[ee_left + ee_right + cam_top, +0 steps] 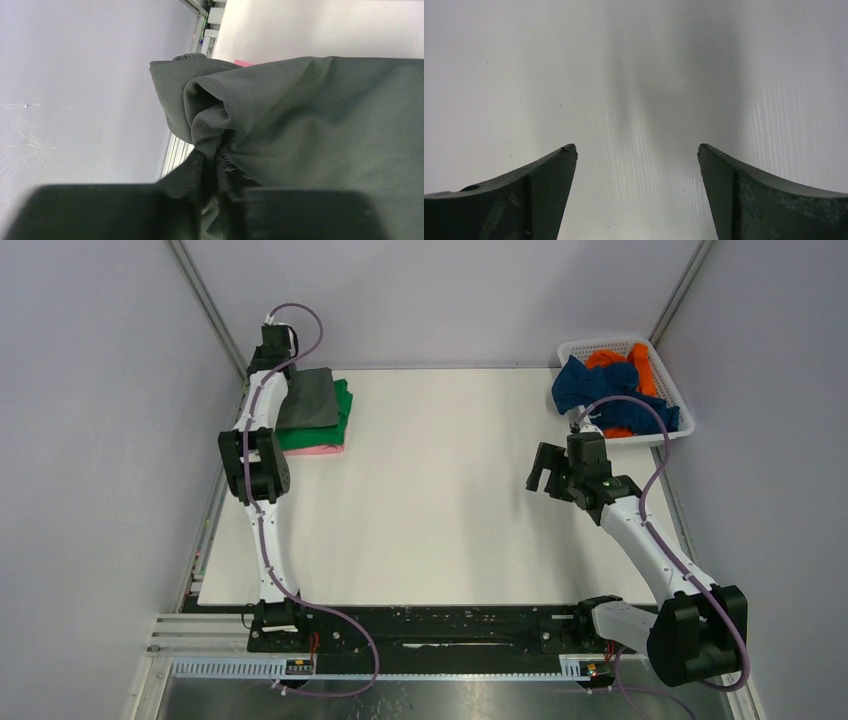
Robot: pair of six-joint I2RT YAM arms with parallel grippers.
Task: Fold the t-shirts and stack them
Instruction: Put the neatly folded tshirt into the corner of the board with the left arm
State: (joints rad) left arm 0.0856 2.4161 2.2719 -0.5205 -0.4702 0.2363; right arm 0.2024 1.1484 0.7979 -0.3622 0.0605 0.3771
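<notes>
A folded stack lies at the table's far left: a dark grey t-shirt [308,398] on top, a green t-shirt [343,412] under it and a pink t-shirt [322,449] at the bottom. My left gripper [283,367] is at the stack's far left corner. In the left wrist view it [217,161] is shut on a bunched fold of the dark grey t-shirt [320,115], with a sliver of the pink one [245,63] showing beyond. A navy blue t-shirt [590,385] and an orange t-shirt [640,365] lie crumpled in the basket. My right gripper [545,470] [636,150] is open and empty above the bare table.
The white lattice basket [672,390] stands at the far right corner. The white table top [440,490] lies between the arms. Grey walls close in both sides, and a metal rail [400,625] runs along the near edge.
</notes>
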